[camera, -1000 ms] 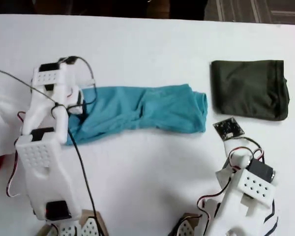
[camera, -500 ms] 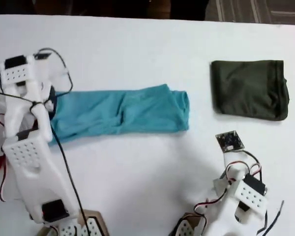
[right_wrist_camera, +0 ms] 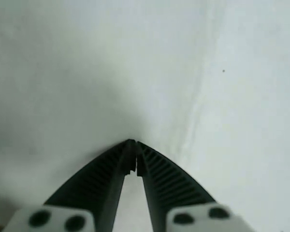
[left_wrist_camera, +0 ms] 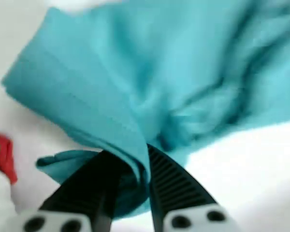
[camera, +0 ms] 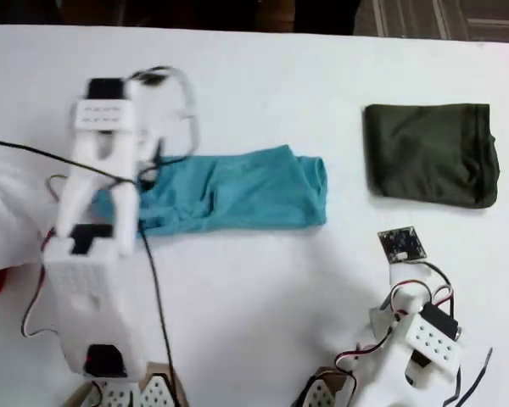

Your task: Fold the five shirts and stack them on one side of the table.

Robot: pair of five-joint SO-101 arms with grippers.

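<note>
Beside the folded green shirt (camera: 430, 154), on the left arm's side, the teal shirt (camera: 237, 191) lies as a long band on the bench (camera: 263, 305).

Change: over the last second the band slides away from the green shirt, dragged by the left pincer (left_wrist_camera: 144, 153). The end nearer the green shirt now sits where it was half a second ago. The left arm swings back toward the green shirt with the far end.

Left pincer: clenched on a bunch of teal hem. Right pincer (right_wrist_camera: 132, 145): closed on nothing over bare bench, drawn back toward the near edge, further from the green shirt.

Reading: drag looks finished and fold-over of the far end begun. Green shirt done, teal in progress.
</note>
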